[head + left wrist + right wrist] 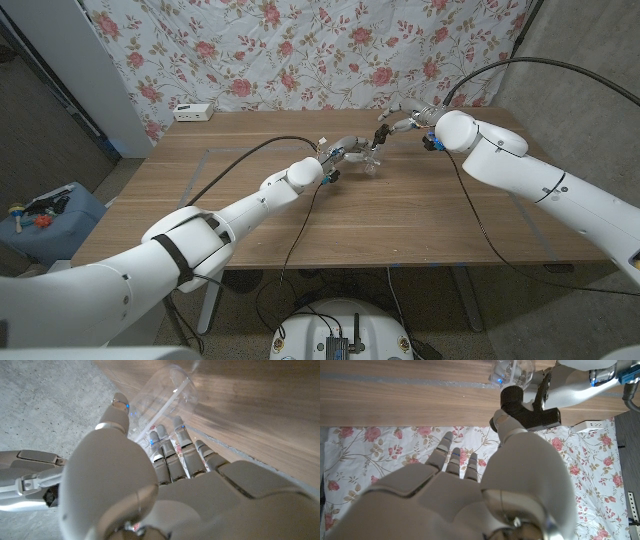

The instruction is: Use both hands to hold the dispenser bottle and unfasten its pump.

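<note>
**Bottle in my left hand, pump against my right**

While my left hand (343, 152) wraps around the clear bottle (370, 163), the bottle stands a little past the middle of the worktop (250, 220), toward the far edge and slightly to my right. From my left wrist, I see my fingers (181, 440) curled along one side of the see-through bottle (165, 400) and my thumb up against the other side, with a thin tube running down inside it. So that hand is grasping the bottle.

My right hand (405, 124) sits just beyond and to the right of the bottle, raised above the worktop. From my right wrist, my thumb lies against the black pump (525, 410), whose spout sticks out sideways, and the clear bottle (512, 370) shows right behind it. My fingers (451, 457) on that hand are stretched out and apart, away from the pump. I cannot tell whether the pump is truly pinched or only touched by the thumb. In the head view the pump (381, 133) shows as a small dark piece just above the bottle's top, between my two hands.

A white box (193, 112) lies near the far left corner of the worktop. A flowered cloth (300, 50) hangs behind the far edge.
</note>
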Robot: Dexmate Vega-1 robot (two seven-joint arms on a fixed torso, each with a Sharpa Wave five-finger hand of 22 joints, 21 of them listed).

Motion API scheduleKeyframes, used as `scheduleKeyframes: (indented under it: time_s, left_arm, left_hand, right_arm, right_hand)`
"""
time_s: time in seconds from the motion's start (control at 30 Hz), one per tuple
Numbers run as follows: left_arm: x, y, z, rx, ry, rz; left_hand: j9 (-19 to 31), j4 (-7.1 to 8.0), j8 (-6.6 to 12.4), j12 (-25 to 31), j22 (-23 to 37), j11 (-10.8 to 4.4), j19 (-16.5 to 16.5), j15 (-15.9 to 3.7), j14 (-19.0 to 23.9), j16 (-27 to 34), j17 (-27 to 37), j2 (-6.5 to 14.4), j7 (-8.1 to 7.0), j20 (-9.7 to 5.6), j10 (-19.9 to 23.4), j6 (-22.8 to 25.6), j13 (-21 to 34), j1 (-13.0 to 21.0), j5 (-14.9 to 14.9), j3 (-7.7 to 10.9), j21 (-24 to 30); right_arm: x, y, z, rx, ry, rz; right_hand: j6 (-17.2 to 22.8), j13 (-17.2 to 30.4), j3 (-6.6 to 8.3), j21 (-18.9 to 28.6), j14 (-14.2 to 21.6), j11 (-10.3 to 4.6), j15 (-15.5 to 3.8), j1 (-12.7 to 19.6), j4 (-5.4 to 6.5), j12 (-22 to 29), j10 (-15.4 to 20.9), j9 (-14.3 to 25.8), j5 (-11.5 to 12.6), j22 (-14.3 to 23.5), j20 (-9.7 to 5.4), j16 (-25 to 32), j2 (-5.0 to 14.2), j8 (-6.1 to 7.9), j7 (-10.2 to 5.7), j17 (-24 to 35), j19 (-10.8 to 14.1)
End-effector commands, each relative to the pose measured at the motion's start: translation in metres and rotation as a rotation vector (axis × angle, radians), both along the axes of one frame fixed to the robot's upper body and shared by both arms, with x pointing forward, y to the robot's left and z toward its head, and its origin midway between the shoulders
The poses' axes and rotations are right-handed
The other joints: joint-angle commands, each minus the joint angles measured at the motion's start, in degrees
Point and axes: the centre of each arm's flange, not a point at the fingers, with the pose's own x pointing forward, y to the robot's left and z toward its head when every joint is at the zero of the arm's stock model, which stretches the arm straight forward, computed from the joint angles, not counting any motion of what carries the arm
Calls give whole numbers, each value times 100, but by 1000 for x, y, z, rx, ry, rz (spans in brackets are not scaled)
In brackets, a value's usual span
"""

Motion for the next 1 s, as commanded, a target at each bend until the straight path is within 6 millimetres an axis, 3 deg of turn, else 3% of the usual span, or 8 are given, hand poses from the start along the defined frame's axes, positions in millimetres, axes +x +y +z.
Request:
scheduleKeyframes:
  time_s: [0.03, 0.23, 0.37, 0.5, 0.67, 0.8, 1.0]
  left_arm:
    - [0, 1, 1, 0, -4, 1]
    - [0, 1, 1, -4, -6, 2]
    - [-1, 1, 0, -10, -13, 5]
    - [-2, 1, -1, -18, -22, 9]
    - [-3, 1, -3, -24, -30, 16]
    - [-4, 1, -4, -28, -35, 20]
    - [-6, 1, -4, -30, -45, 27]
  left_hand:
    - [20, 189, 20, 8, 0, -440, -1, -486, 76, 37, 6, 613, -91, -543, 471, 504, 620, -377, 35, 233, 2]
    - [20, 185, 17, -1, 0, -445, -4, -482, 70, 32, 6, 611, -88, -536, 467, 505, 626, -377, 33, 237, 1]
    - [20, 178, 19, 3, 0, -442, -2, -484, 70, 31, 6, 611, -103, -540, 489, 519, 630, -369, 33, 242, 2]
    - [20, 175, 17, -14, 0, -457, 3, -476, 78, 31, 4, 607, -103, -534, 464, 520, 633, -369, 33, 246, 3]
    - [20, 177, 15, -11, 0, -446, 7, -480, 90, 34, 5, 614, -95, -529, 484, 520, 637, -370, 32, 252, 5]
    - [21, 182, 13, -16, 0, -441, 12, -476, 92, 36, 9, 624, -93, -520, 481, 520, 640, -373, 32, 254, 6]
    - [21, 178, 8, -20, 0, -443, 24, -479, 96, 30, 4, 621, -86, -517, 488, 516, 645, -371, 33, 263, 9]
  right_arm:
    - [-9, -8, 4, 0, 11, -38]
    - [-16, -14, 9, 5, 21, -62]
    - [-22, -17, 13, 11, 16, -80]
    - [-31, -23, 18, 23, 4, -93]
    - [-36, -26, 19, 22, -10, -82]
    - [-39, -27, 18, 25, -28, -91]
    - [-43, -28, 16, 37, -41, -83]
  right_hand:
    - [-185, 21, -49, -23, -55, 34, 32, -118, 52, -13, -65, -25, -19, 6, 20, 22, -77, -118, 7, 9, -56]
    - [-403, 22, -142, -19, -94, 96, 81, -305, 120, -12, -108, -50, -57, 8, 49, 9, -150, -271, 19, 14, -76]
    - [-430, 23, -174, -19, -113, 139, 105, -391, 156, -10, -119, -51, -67, 8, 58, 5, -155, -301, 11, 18, -84]
    - [-474, 23, -239, -12, -109, 183, 127, -548, 209, -1, -118, -46, -88, 9, 75, 8, -195, -338, 152, 18, -77]
    - [-450, 24, -474, 35, -88, 275, 187, -1153, 452, 21, -87, -19, -155, 14, 57, 25, -277, -358, 286, 34, 56]
    - [-387, 25, -601, 53, -36, 306, 179, -1474, 562, 49, -3, -9, -172, 15, 44, 44, -341, -348, 444, 37, 151]
    - [-320, 25, -734, 65, 71, 316, 159, -1804, 657, 65, 78, -7, -179, 17, 16, 75, -437, -344, 572, 40, 250]
